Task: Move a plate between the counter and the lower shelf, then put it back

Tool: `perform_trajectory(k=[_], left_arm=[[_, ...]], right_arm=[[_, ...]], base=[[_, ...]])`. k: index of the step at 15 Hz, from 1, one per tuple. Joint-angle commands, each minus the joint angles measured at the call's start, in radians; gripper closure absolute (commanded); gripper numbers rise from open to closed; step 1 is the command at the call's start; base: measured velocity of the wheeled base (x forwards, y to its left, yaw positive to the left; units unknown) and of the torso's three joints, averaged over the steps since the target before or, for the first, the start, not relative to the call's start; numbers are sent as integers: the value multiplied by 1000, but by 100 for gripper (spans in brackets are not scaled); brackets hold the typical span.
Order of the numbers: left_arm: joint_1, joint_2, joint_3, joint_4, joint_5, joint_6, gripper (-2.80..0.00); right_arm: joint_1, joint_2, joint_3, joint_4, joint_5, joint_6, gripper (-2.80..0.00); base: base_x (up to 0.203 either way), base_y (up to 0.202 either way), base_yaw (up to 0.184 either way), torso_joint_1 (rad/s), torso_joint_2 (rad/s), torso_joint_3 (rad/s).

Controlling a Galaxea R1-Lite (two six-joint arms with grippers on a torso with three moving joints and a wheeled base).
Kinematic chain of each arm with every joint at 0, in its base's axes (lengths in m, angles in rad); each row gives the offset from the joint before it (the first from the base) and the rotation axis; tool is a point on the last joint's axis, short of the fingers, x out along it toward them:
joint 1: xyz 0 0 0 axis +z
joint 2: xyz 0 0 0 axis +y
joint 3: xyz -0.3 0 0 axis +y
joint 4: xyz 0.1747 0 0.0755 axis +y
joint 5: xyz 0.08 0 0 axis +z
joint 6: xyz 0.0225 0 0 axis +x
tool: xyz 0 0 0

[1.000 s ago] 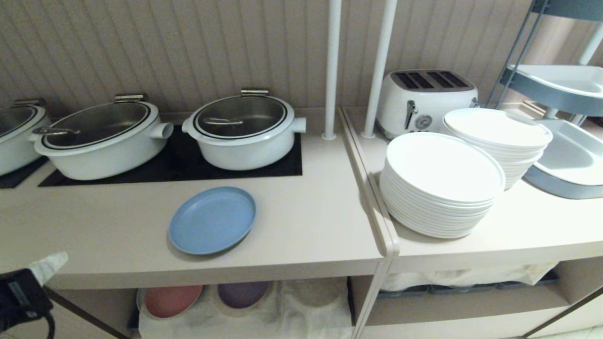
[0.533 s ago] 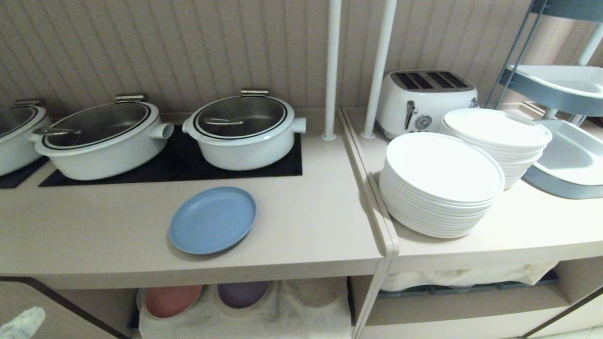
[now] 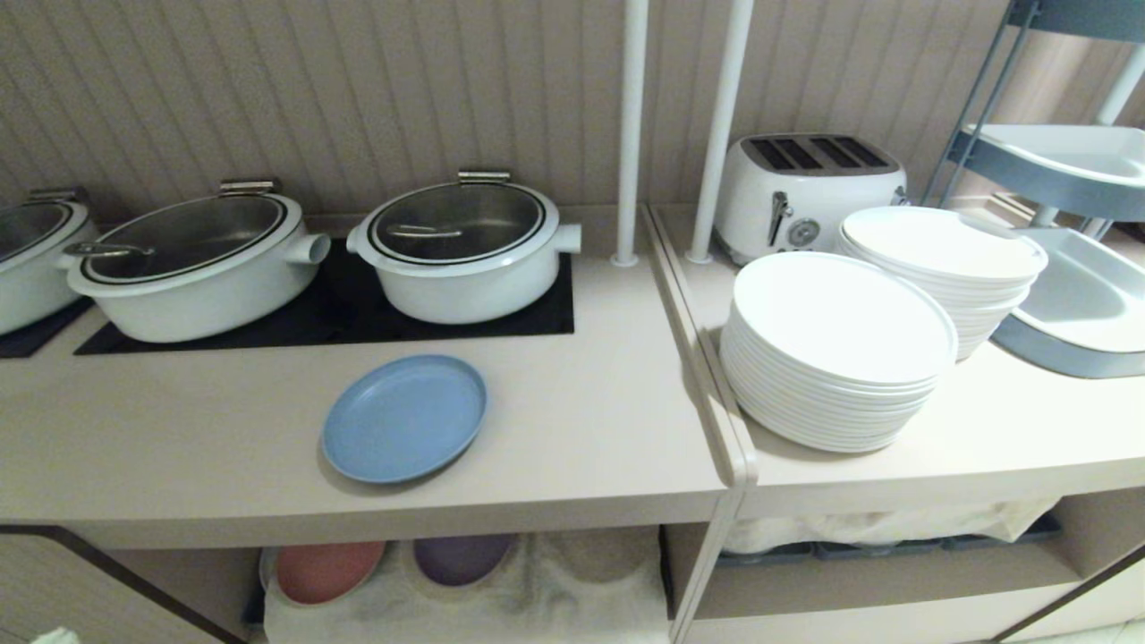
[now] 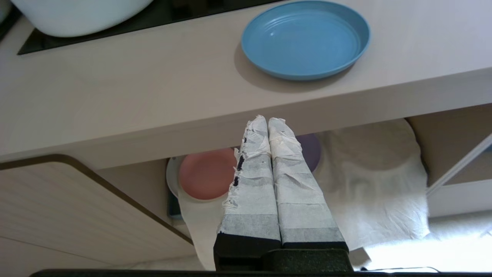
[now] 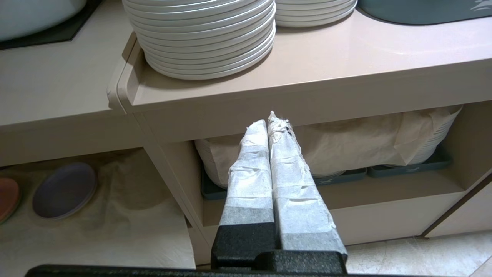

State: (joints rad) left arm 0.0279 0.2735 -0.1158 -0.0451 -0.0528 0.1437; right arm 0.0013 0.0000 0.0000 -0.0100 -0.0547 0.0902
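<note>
The light-blue plate (image 3: 403, 418) (image 4: 305, 38) lies flat on the beige counter (image 3: 572, 420) (image 4: 134, 96), near its front edge. Below it the lower shelf (image 3: 590, 581) (image 4: 369, 184) is lined with a rumpled white cloth. My left gripper (image 4: 268, 120) hangs below and in front of the counter edge, shut and empty, well short of the plate; only a white tip (image 3: 54, 635) shows in the head view's bottom left corner. My right gripper (image 5: 269, 121) is shut and empty, parked low in front of the right cabinet.
A pink plate (image 3: 326, 570) and a purple plate (image 3: 461, 556) rest on the shelf cloth. White pots (image 3: 465, 246) sit on black panels behind the blue plate. Stacked white plates (image 3: 836, 349) and a toaster (image 3: 805, 192) stand on the adjoining top at right.
My left gripper has dropped down and out of the head view's lower left corner. The blue plate and everything else stay put.
</note>
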Motion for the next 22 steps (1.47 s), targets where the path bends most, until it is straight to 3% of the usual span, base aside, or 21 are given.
perform_trajectory(k=[1, 6, 10, 11, 14, 18, 22], left_arm=[[-3, -65, 19, -5, 0, -1, 0], [-24, -265, 32, 83, 0, 1, 0], [-28, -274, 94, 75, 5, 8, 0], [-28, -274, 111, 24, 6, 1, 0], [-28, -274, 116, 36, 7, -22, 0], [-28, -274, 116, 46, 22, -114, 0], [-28, -274, 116, 50, 24, -113, 0]], right_arm=[[0, 0, 0, -1, -1, 0, 0], [0, 0, 0, -1, -1, 0, 0], [0, 0, 0, -1, -1, 0, 0], [0, 0, 0, -1, -1, 0, 0], [0, 0, 0, -1, -1, 0, 0], [0, 1, 0, -1, -1, 0, 0], [0, 0, 0, -1, -1, 0, 0]], base=[[0, 0, 0, 0, 0, 0], [0, 0, 0, 0, 0, 0], [0, 0, 0, 0, 0, 0], [0, 0, 0, 0, 0, 0], [0, 0, 0, 0, 0, 0], [0, 0, 0, 0, 0, 0], [0, 0, 0, 0, 0, 0]])
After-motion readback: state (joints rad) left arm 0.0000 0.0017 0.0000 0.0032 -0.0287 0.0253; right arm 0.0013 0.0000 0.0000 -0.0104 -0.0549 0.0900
